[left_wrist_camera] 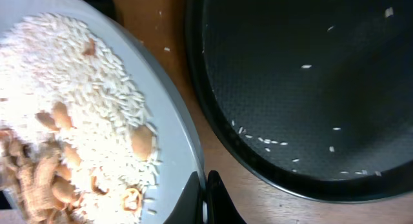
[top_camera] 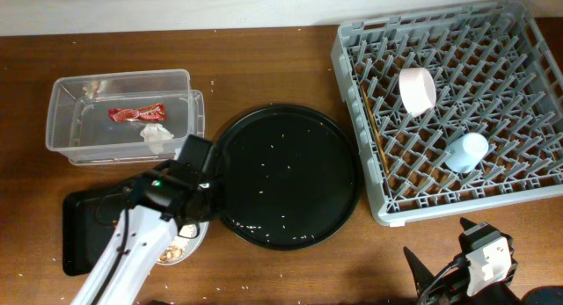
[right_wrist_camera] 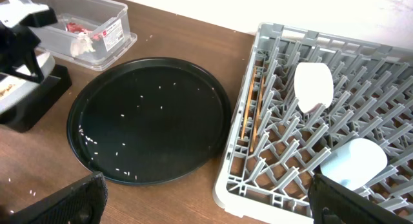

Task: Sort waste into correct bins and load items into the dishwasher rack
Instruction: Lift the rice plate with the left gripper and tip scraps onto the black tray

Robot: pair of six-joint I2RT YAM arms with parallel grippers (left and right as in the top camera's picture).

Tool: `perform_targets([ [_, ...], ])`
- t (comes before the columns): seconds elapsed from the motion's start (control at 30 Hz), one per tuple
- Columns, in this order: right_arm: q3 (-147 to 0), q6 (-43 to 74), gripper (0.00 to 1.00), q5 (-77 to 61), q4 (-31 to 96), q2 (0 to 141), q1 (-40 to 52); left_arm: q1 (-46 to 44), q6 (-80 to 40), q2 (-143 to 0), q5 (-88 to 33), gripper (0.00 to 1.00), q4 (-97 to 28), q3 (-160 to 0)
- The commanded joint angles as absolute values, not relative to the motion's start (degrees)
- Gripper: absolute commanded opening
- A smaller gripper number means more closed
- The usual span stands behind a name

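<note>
My left gripper [left_wrist_camera: 205, 199] is shut on the rim of the round grey plate [left_wrist_camera: 171, 130], which holds white rice [left_wrist_camera: 77, 101] and beige scraps. In the overhead view the gripper [top_camera: 189, 219] holds the plate [top_camera: 190, 244] at the right end of the shallow black tray [top_camera: 88, 213]. The clear tub [top_camera: 62, 103] holds the red wrapper [top_camera: 135, 113] and the white tissue [top_camera: 157, 134]. The grey rack [top_camera: 528, 32] holds the pink-white bowl [top_camera: 417, 90], the light-blue cup [top_camera: 464, 152] and the chopsticks [top_camera: 374, 129]. My right gripper [right_wrist_camera: 206, 204] is open and empty near the rack's front corner. I cannot make out a carrot.
A large round black tray [top_camera: 286, 175] with scattered rice grains lies between the bins and the rack, close to the plate's right edge. The wall runs along the back of the table. Stray grains lie on the wood.
</note>
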State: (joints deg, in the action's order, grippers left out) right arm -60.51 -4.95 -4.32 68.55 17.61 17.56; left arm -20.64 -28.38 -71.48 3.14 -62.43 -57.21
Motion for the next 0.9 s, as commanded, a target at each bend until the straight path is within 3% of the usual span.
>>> perform_targets([
  [0.0,-60.64,-5.15,0.98,-4.03,68.45,17.43,17.61,-17.19,-22.13,-67.11,-1.61,0.0,-60.69,-57.19],
  [0.13,-60.64,-5.15,0.98,-4.01,68.77,17.45,17.61,-10.46,-18.9,-63.79,-4.32,0.0,-58.59,-57.19],
  [0.43,-60.64,-5.15,0.98,-4.01,68.77,17.43,17.61,10.17,-7.33,-57.19,-31.11,0.0,-55.07,-52.21],
  [0.8,-60.64,-5.15,0.98,-4.03,68.79,17.43,17.61,45.1,17.52,-56.01,-64.64,0.0,-72.25,-52.21],
  [0.87,-60.64,-5.15,0.98,-4.03,68.77,17.45,17.61,48.05,18.02,-56.01,-68.1,0.0,-72.29,-52.21],
])
